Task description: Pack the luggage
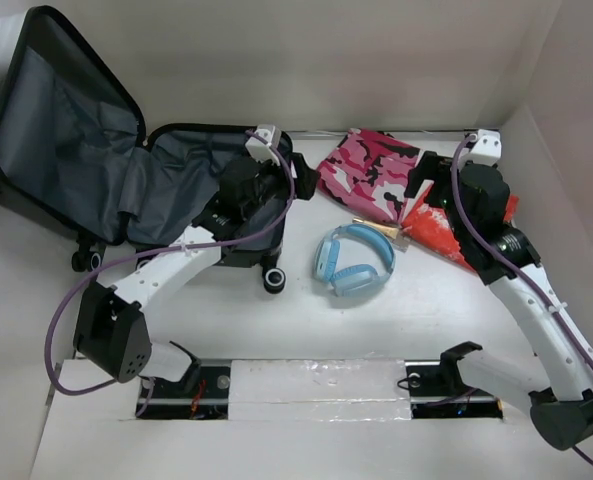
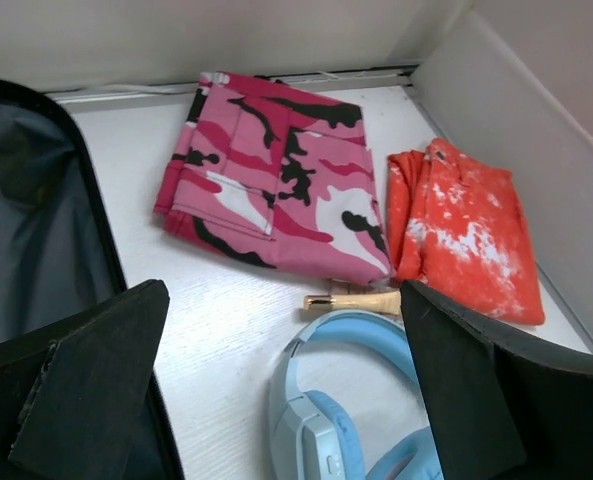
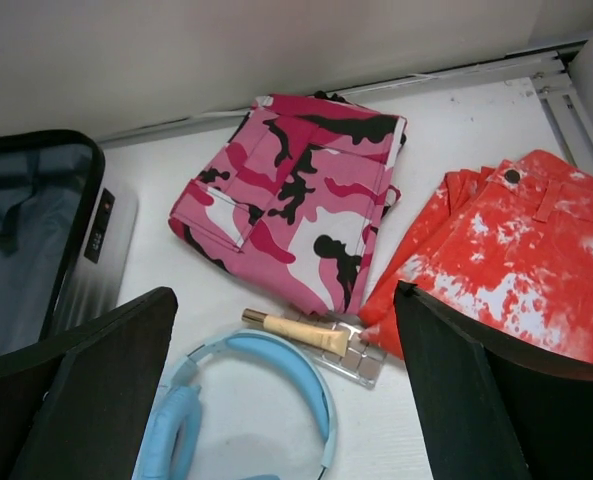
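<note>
A: Any writing to read on the luggage (image 1: 126, 190)?

B: Only a small lock panel (image 3: 100, 226) on its side wall, and its marks are too small to make out. The case lies open at the far left corner of the table (image 1: 306, 325), grey lining up. Its lid is propped toward the left edge, where the top view cuts part of it off.

A: And the hands?

B: The left gripper (image 2: 284, 296) hangs over the case's right rim, jaws spread wide, grasping nothing. The right gripper (image 3: 286, 294) is likewise released, above the red bleached garment (image 3: 521, 262) near the far right corner.

A: What's hard to see?

B: From above, the right arm hides much of that garment. A pink camouflage garment (image 2: 276, 185) lies folded by the far edge. Beside it a beige squeeze tube rests on something clear and gridded that I cannot name. The blue headphones (image 1: 354, 262) are cut off in both wrist views
</note>
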Controlling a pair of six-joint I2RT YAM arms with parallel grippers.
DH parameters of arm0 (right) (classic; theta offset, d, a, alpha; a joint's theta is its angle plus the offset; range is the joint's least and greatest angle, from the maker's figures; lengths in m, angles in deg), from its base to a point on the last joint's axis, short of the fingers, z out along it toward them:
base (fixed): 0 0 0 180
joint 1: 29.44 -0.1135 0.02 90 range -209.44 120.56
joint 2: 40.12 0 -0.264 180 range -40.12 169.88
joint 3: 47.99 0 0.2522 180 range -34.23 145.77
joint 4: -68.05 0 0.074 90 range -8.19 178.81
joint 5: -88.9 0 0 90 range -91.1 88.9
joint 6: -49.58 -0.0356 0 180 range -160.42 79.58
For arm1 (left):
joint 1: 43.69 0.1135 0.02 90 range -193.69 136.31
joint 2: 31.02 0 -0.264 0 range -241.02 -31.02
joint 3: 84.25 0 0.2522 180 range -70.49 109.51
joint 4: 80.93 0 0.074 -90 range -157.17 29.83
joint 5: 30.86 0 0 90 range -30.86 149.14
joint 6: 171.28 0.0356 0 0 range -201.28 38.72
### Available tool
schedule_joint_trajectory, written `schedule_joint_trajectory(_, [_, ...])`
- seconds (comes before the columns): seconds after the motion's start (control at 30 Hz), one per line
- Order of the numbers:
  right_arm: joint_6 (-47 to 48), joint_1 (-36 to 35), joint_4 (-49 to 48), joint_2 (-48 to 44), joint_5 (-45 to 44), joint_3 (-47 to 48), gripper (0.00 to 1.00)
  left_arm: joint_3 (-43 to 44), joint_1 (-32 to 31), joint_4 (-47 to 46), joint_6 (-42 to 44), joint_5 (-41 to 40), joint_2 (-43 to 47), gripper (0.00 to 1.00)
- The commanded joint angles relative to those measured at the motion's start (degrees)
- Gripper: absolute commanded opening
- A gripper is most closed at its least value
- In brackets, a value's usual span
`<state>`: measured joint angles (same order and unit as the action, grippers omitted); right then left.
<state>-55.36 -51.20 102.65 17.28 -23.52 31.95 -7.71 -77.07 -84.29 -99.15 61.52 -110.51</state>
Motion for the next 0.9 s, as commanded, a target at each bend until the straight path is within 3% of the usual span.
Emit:
schedule_joint_trajectory(0.0, [-0.6, 0.2, -3.3, -0.9, 1.4, 2.0, 0.95, 2.0, 0.1, -4.4, -0.5, 5.4, 0.6, 0.98])
schedule_joint_trajectory(0.07, [-0.6, 0.2, -3.3, -2.2, 1.4, 1.5, 0.88, 0.5, 0.1, -6.6, -0.5, 7.7, 1.2, 0.92])
schedule_joint_trajectory(0.13, [-0.6, 0.2, -3.3, -2.2, 1.4, 1.0, 0.78, -0.7, -1.9, -6.6, -0.5, 6.4, 1.2, 0.77])
schedule_joint_trajectory(0.23, [-1.3, 0.2, -3.3, -2.2, 2.7, -0.2, 0.59, -2.1, -7.9, -5.3, 1.1, 0.1, -0.4, 0.41])
schedule_joint_trajectory(0.27, [-1.9, 0.2, -3.9, -2.7, 2.7, -0.9, 0.36, -2.1, -9.4, -4.2, 2.9, -0.8, -0.9, 0.37])
schedule_joint_trajectory(0.3, [-1.9, 0.2, -3.9, -2.7, 2.7, -1.0, 0.25, -2.1, -10.8, -3.2, 2.9, -2.9, -1.5, 0.29])
schedule_joint_trajectory(0.37, [-2.5, 0.2, -2.8, -3.3, 1.2, -1.5, 0.01, -2.8, -14.4, -2.2, 4.3, -5.0, -2.9, 0.24])
schedule_joint_trajectory(0.47, [-2.5, 0.2, -1.8, -4.5, -1.1, -2.7, 0.00, -4.8, -17.7, -1.2, 4.9, -9.0, -3.6, 0.23])
schedule_joint_trajectory(0.57, [-3.0, 0.2, -1.8, -5.0, -1.7, -4.0, 0.08, -6.1, -19.0, -0.7, 4.9, -10.3, -4.2, 0.35])
schedule_joint_trajectory(0.63, [-3.5, 0.2, -1.8, -5.0, -0.8, -4.9, 0.20, -6.1, -19.6, -0.7, 5.9, -7.7, -5.5, 0.49])
schedule_joint_trajectory(0.67, [-3.5, 0.2, -2.5, -5.0, 0.0, -5.9, 0.27, -4.5, -20.5, 0.4, 6.6, -6.9, -6.3, 0.61])
schedule_joint_trajectory(0.7, [-3.5, 0.2, -2.5, -4.5, 0.0, -5.9, 0.42, -3.3, -21.8, 3.0, 8.4, -5.8, -8.4, 0.68])
schedule_joint_trajectory(0.77, [-3.5, 0.2, -2.5, -4.5, 0.0, -6.5, 0.51, -1.1, -23.9, 4.8, 10.3, -6.5, -10.5, 0.73])
schedule_joint_trajectory(0.87, [-4.0, 0.2, -3.0, -4.0, 0.0, -7.7, 0.59, 3.6, -28.0, 7.7, 13.6, -9.3, -14.8, 0.88])
